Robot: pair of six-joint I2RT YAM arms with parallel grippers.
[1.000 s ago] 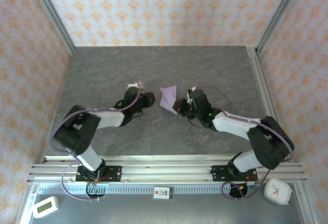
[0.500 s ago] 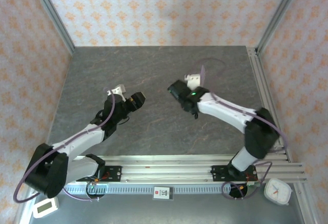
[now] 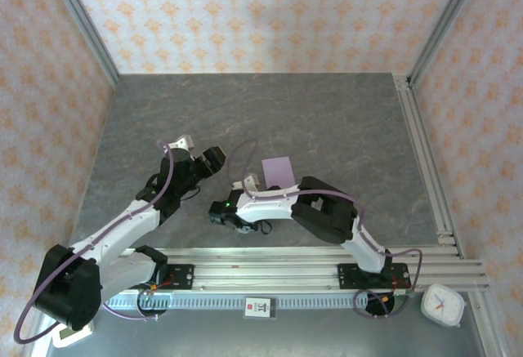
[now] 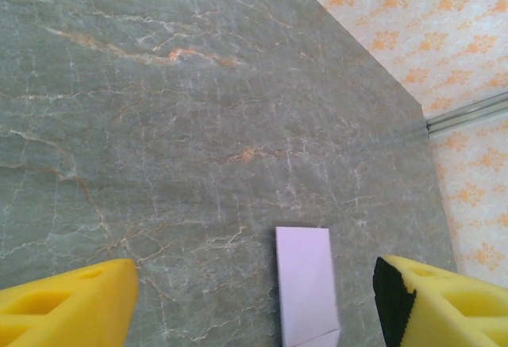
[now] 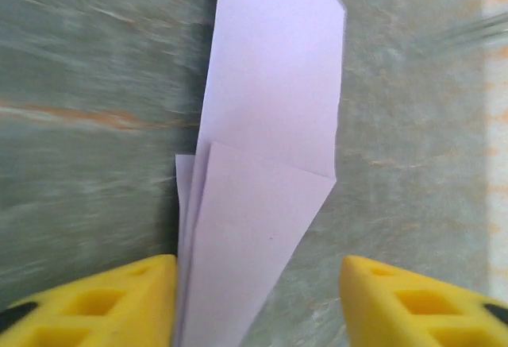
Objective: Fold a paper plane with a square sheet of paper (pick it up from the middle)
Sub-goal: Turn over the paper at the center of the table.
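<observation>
1. Near the middle of the table (image 3: 327,112), the sheet of paper (image 3: 278,170) lies flat, pale lilac, partly folded with overlapping layers.
2. Left arm slants from its near-left base toward the far right. The left gripper (image 3: 211,159) hangs just left of the sheet, jaws spread wide, grasping nothing.
3. Right arm is doubled back, elbow at the sheet's near right. The right gripper (image 5: 254,271) is unclenched, with a finger on either side of the paper's end.
4. Bare stone runs far and right to the side rail (image 3: 418,153).
</observation>
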